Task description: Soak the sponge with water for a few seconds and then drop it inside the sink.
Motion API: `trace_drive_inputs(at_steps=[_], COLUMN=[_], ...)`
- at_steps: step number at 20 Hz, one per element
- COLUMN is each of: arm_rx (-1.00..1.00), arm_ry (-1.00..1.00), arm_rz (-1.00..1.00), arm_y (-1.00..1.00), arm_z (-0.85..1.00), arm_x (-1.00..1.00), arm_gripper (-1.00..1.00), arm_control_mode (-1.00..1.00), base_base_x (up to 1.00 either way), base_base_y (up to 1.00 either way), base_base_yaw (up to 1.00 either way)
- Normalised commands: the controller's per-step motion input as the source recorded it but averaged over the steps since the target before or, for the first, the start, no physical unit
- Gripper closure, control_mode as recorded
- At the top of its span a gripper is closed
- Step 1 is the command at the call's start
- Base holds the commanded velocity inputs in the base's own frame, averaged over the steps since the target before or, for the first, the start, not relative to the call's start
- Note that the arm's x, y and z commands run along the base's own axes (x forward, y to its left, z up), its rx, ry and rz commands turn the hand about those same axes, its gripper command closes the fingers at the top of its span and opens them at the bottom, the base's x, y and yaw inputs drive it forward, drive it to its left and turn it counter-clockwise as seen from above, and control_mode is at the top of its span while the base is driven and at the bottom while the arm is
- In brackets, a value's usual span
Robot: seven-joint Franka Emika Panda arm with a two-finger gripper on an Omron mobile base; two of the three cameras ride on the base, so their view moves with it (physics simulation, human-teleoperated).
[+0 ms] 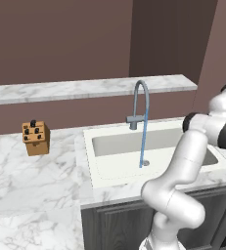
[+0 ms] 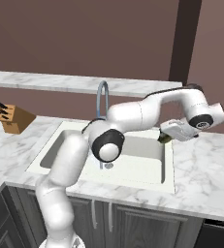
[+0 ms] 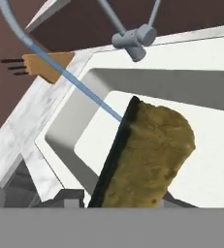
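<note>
The sponge (image 3: 150, 155), dark green down one side and yellow-green on its face, stands close up in the hand view with the white sink (image 3: 200, 46) behind it. From the right base my gripper (image 2: 166, 136) is shut on the sponge (image 2: 163, 138) and reaches sideways over the sink's right rim (image 2: 169, 169). The water (image 1: 144, 141) falls as a thin pale-blue stream from the tap into the basin (image 1: 87, 156), near the drain. In the hand view the water (image 3: 74, 82) runs slantwise to the left of the sponge, apart from it.
A grey arched tap (image 1: 141, 97) stands at the back of the sink. A brown knife block (image 1: 36, 138) sits on the marble counter to the left. A raised marble ledge (image 1: 85, 88) runs along the wall behind. My arm (image 2: 133, 114) spans the basin.
</note>
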Motion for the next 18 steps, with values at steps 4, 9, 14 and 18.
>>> trace_drive_inputs(at_steps=[4,9,14,18], arm_rx=[-0.11,-0.17,-0.1,-0.05], arm_ry=[-0.36,-0.05,0.08,0.16], arm_rz=[0.0,0.0,0.0,0.0], arm_y=[0.91,0.42,0.18,0.4], arm_z=[0.32,0.76,0.3,0.0], arm_x=[-0.33,-0.73,-0.56,-0.18], arm_gripper=[1.0,1.0,1.0,1.0], arm_control_mode=[-1.0,-1.0,-1.0,-1.0], base_base_x=[0.0,0.0,0.0,0.0], base_base_y=[0.0,0.0,0.0,0.0], base_base_yaw=[0.0,0.0,0.0,0.0])
